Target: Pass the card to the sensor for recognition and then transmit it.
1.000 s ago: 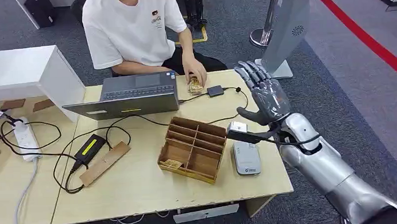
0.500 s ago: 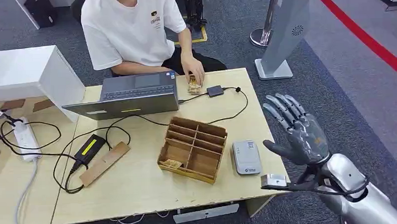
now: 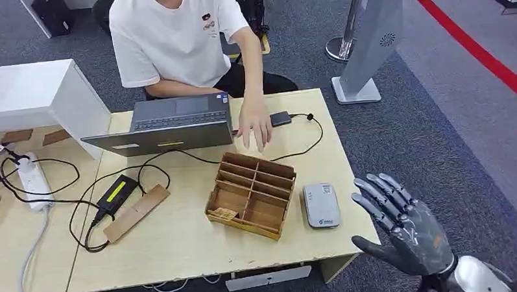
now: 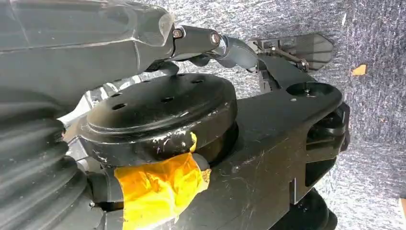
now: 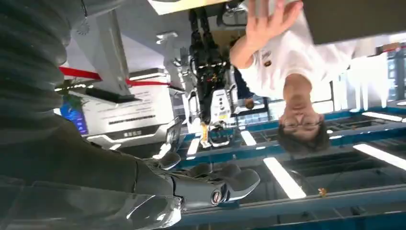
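My right hand (image 3: 405, 235) hangs off the table's front right corner, fingers spread and holding nothing; its fingers (image 5: 218, 188) also show in the right wrist view. The grey card sensor (image 3: 321, 205) lies flat on the table to the right of the wooden compartment box (image 3: 270, 184). A tan card (image 3: 222, 214) lies in the box's near left compartment. A person's hand (image 3: 256, 126) hovers over the box's far edge; I cannot tell if it holds a card. My left hand (image 4: 215, 40) hangs by my body above the carpet, a finger stretched out with nothing in it.
The person in a white shirt (image 3: 174, 38) sits behind the table with an open laptop (image 3: 171, 126). A small black box (image 3: 281, 118) with a cable lies beyond the wooden box. A power brick (image 3: 116, 192), a wooden strip (image 3: 136, 212) and a power strip (image 3: 33, 180) lie at the left.
My right hand has drawn back and down from beside the table's far right edge to below its front right corner. The person's hand has moved from beside the laptop toward the wooden box.
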`<move>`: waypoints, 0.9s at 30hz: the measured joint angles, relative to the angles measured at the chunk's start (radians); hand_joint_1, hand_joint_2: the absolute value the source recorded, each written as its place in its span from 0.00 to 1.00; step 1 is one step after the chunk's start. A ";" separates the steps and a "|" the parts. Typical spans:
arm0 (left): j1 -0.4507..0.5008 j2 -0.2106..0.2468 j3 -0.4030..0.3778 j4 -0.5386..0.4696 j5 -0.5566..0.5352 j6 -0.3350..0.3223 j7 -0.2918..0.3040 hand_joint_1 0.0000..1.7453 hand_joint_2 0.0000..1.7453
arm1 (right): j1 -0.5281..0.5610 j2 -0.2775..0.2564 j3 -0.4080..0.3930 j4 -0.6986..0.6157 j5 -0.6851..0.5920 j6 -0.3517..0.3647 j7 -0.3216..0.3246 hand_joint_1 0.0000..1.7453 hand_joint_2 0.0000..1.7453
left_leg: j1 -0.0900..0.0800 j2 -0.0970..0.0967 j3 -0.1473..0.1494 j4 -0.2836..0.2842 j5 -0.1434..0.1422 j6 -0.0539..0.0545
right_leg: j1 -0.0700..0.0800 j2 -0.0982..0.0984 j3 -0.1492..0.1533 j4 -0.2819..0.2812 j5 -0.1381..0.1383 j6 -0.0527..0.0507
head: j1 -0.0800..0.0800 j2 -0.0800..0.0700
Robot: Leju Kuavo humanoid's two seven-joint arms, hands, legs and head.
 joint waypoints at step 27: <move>-0.001 -0.002 0.005 0.000 -0.008 0.010 0.008 0.00 1.00 | -0.004 0.015 0.101 0.039 0.032 -0.008 0.030 0.00 1.00 | 0.000 0.001 0.001 0.000 0.000 0.000 | 0.000 0.001 0.000 0.000 0.000 0.000 | 0.000 0.000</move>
